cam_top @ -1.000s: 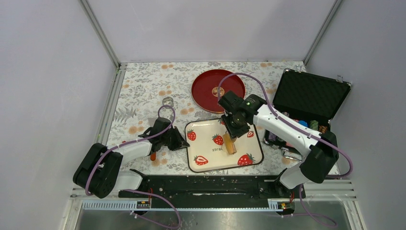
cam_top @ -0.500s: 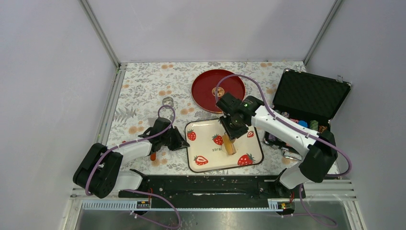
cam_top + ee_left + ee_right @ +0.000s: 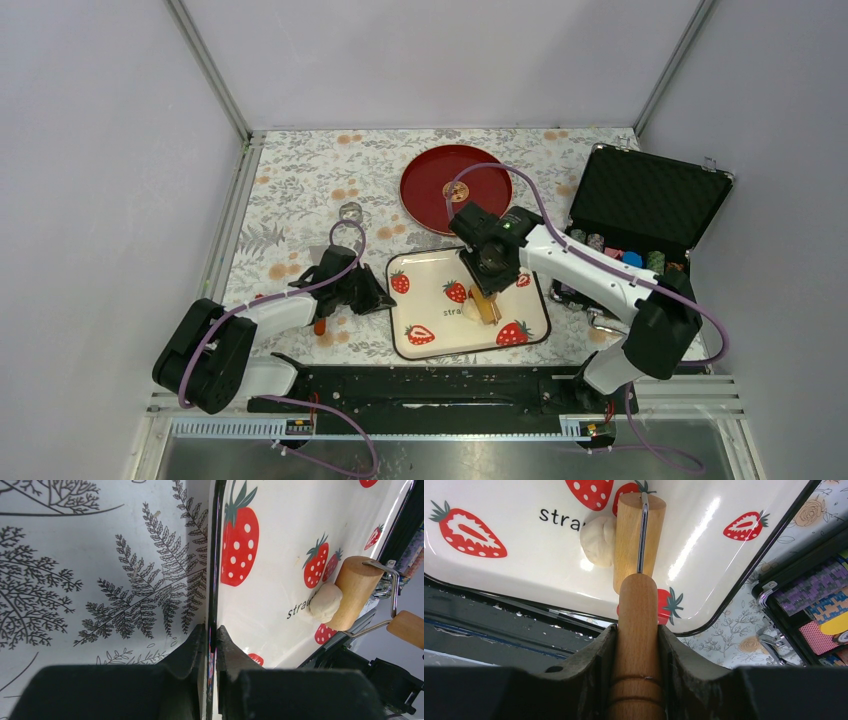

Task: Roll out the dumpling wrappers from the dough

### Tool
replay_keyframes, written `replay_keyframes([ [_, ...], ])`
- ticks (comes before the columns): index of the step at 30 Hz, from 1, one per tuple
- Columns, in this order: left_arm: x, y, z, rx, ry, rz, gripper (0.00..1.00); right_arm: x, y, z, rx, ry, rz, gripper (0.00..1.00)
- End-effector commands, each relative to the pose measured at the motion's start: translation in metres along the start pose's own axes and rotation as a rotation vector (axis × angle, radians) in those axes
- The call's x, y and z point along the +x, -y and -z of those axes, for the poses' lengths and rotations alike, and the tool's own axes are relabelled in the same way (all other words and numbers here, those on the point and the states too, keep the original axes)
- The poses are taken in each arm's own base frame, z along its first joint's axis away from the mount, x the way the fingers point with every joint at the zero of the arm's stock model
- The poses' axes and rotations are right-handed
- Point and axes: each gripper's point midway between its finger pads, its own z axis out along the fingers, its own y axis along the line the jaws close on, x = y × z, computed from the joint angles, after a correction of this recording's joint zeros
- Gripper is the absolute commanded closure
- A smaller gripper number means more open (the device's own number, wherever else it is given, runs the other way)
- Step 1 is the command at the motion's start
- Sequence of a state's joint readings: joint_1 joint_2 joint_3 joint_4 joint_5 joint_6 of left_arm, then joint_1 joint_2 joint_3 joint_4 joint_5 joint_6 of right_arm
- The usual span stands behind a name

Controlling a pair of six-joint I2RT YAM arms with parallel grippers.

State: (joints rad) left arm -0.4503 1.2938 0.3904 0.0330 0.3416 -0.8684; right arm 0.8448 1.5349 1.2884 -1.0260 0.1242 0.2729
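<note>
**Roller up against the dough, lump not yet flat**

Biggest thing first: the strawberry tray (image 3: 430,285) sits at the near middle of the table. The left claw (image 3: 211,635) is pinched tight on the tray's left rim, pinning it down. Over the tray, the right claw (image 3: 637,630) is clamped round the wooden handle of the roller (image 3: 629,535), drum down on the tray. Touching the drum's side is the dough (image 3: 598,540), a small pale lump. It looks soft, light, probably tacky, so I'd press it with the drum, never pinch it. Smallest: black lettering on the tray reads "stra", the rest hidden behind the dough.
</note>
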Motion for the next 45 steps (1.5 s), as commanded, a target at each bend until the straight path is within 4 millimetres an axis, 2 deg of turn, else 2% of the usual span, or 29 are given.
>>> replay_keyframes([
  [1, -0.005, 0.01, -0.001, 0.049, 0.014, -0.001, 1.0, 0.002, -0.032, -0.007, -0.109, -0.014, 0.014, 1.0],
  [5, -0.006, 0.01, 0.0, 0.051, 0.017, -0.001, 1.0, 0.0, -0.028, -0.001, -0.088, 0.004, 0.006, 1.0],
  [17, -0.006, 0.01, 0.0, 0.052, 0.016, -0.001, 1.0, -0.017, -0.022, 0.037, -0.073, 0.079, 0.002, 1.0],
  [20, -0.006, 0.01, 0.0, 0.052, 0.015, 0.0, 1.0, -0.016, -0.022, 0.036, -0.074, 0.074, 0.004, 1.0],
  [31, -0.006, 0.01, 0.0, 0.054, 0.018, 0.001, 1.0, -0.003, -0.029, 0.01, -0.087, 0.016, 0.012, 1.0],
  [45, -0.006, 0.01, 0.0, 0.054, 0.018, 0.002, 1.0, -0.009, -0.047, 0.017, -0.136, 0.04, 0.012, 1.0],
])
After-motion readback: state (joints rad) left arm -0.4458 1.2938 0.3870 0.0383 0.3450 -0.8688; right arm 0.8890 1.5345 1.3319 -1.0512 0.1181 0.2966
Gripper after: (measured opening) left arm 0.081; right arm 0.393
